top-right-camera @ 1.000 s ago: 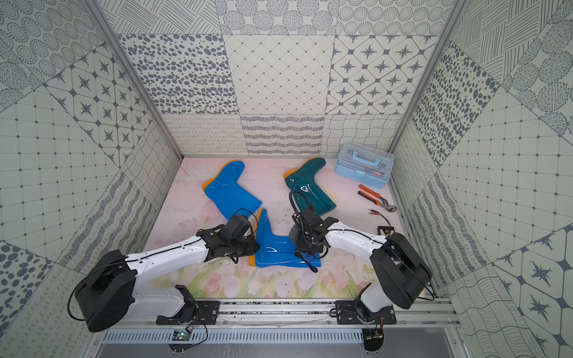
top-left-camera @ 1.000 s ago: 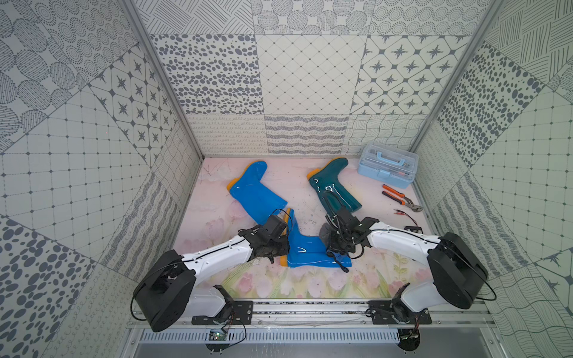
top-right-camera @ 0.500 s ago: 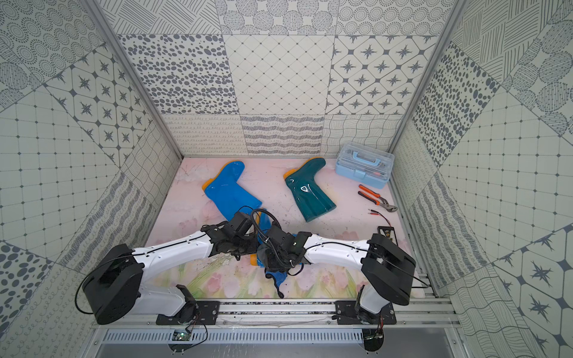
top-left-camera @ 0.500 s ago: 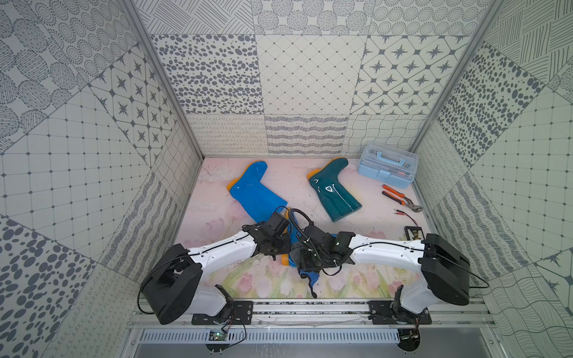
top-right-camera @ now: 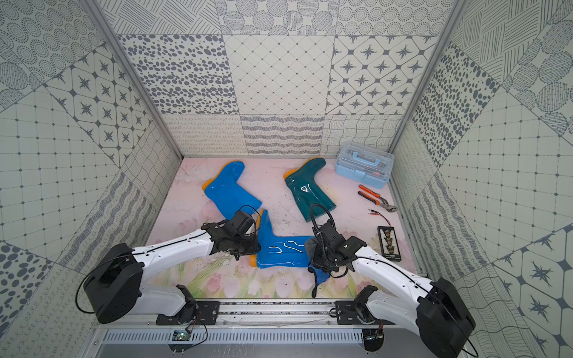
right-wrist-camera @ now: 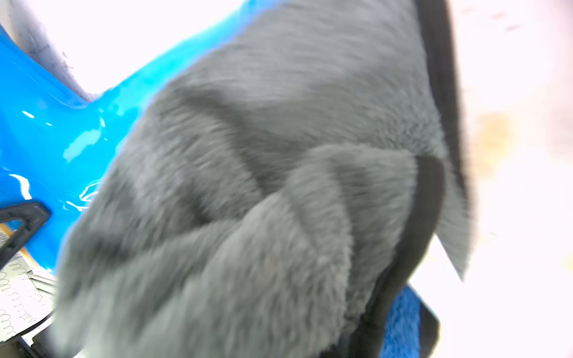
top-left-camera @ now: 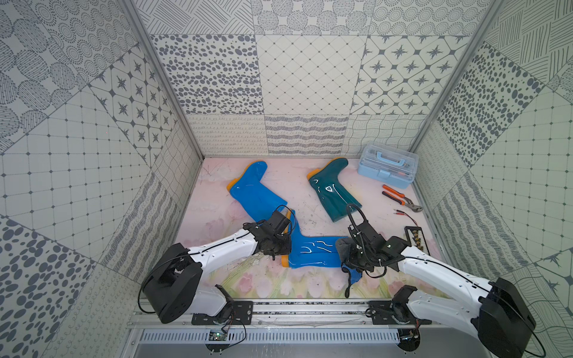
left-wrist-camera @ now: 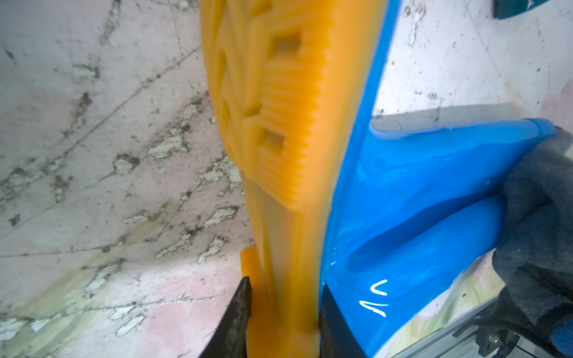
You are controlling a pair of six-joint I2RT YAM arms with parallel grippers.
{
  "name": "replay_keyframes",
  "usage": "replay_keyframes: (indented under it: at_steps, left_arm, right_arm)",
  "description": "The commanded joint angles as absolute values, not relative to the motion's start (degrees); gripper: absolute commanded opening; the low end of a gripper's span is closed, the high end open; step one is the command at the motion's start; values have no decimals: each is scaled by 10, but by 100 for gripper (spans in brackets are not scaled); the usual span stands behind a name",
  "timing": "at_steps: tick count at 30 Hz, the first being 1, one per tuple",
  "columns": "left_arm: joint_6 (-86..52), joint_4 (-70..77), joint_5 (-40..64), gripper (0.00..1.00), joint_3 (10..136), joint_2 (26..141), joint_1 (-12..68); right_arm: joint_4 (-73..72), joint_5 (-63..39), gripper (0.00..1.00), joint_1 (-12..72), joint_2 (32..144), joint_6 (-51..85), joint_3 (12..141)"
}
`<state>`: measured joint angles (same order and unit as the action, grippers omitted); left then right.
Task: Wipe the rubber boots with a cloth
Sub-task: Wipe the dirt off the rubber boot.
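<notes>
- Apparently the work was in its middle part: the right gripper (top-left-camera: 356,260) pressed the cloth (top-left-camera: 342,248) against the near blue boot (top-left-camera: 310,252), at the open end of its shaft, so I judged that this boot was being wiped.
- The far blue boot (top-left-camera: 254,192) and the teal boot (top-left-camera: 331,192) lay beyond the near one, the far blue boot's shaft end close by the left gripper. Whether they were already wiped could not be told, so they probably remained to be done.
- The left gripper (left-wrist-camera: 283,310) steadied the near boot at the heel. In the left wrist view, one finger stood on each side of the orange sole (left-wrist-camera: 285,124), narrow and touching it.
- The right fingers were hidden under the grey pile. They were closed tightly on a bunch of the cloth, which draped over the shaft's rim and hung around them.
</notes>
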<state>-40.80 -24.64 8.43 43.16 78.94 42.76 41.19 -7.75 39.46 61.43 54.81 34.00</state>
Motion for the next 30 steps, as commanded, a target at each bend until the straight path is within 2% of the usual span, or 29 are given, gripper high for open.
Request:
replay_keyframes:
  at_steps: [1,3,4,5,6,8,13,21,24,29,30]
  left_arm:
    - [-345,-283,122,6,453,784,429]
    - [-345,-295,109,20,461,778,429]
    - [-346,-300,103,44,463,772,429]
    - [-343,-300,103,61,463,760,430]
    - [-340,-297,103,68,461,749,430]
    - [-338,-287,96,70,450,719,429]
    - [-334,-242,90,57,425,689,428]
    - [-350,-186,90,61,403,762,425]
    - [-362,-185,78,48,404,779,424]
    - [-377,-161,88,4,398,790,419]
    - [-378,-159,89,0,399,790,419]
  right_arm:
    - [444,-52,0,400,635,513,409]
    - [435,-39,0,423,665,500,479]
    - [429,-33,0,436,688,490,518]
    - [420,-32,0,446,710,480,552]
    - [405,-37,0,454,731,474,576]
    - [348,-62,0,460,782,466,611]
    - [258,-98,0,467,927,454,720]
    - [262,-65,0,446,1142,416,916]
    - [250,-95,0,454,1159,429,903]
    - [177,-108,0,521,1123,482,761]
    - [164,-114,0,533,1115,497,732]
